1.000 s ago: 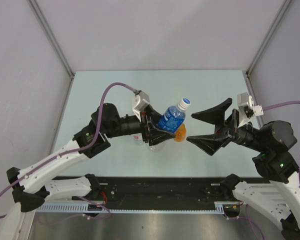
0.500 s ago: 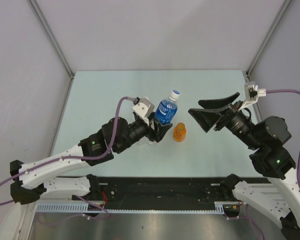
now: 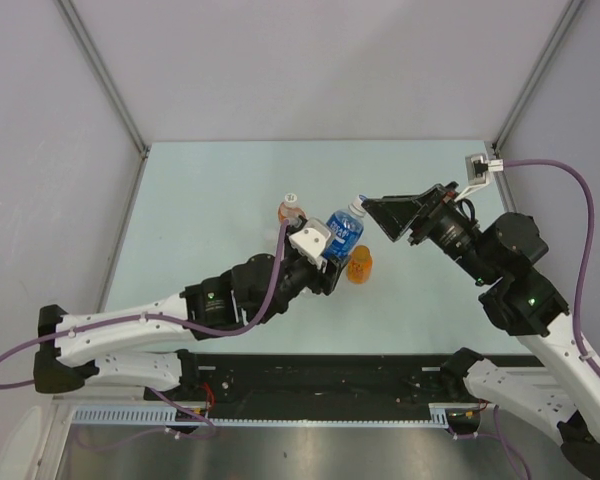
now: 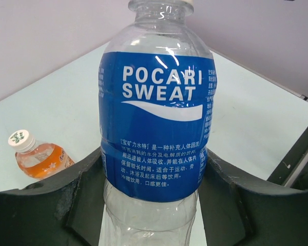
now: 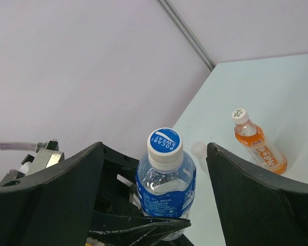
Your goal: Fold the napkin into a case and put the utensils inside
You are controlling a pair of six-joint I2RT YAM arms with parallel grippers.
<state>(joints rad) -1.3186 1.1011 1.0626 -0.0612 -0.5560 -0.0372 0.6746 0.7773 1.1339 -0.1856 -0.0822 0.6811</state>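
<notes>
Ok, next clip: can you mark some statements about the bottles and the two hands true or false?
1. The left hand grips the blue-labelled bottle. True.
2. The right hand is shut on that bottle's cap. False: its jaws stand open on either side of the cap.
3. The blue-labelled bottle has its cap on. True.
4. The right hand holds the orange bottle. False: it sits on the table, apart from both hands.
5. A folded napkin lies on the table. False: none is in view.
</notes>
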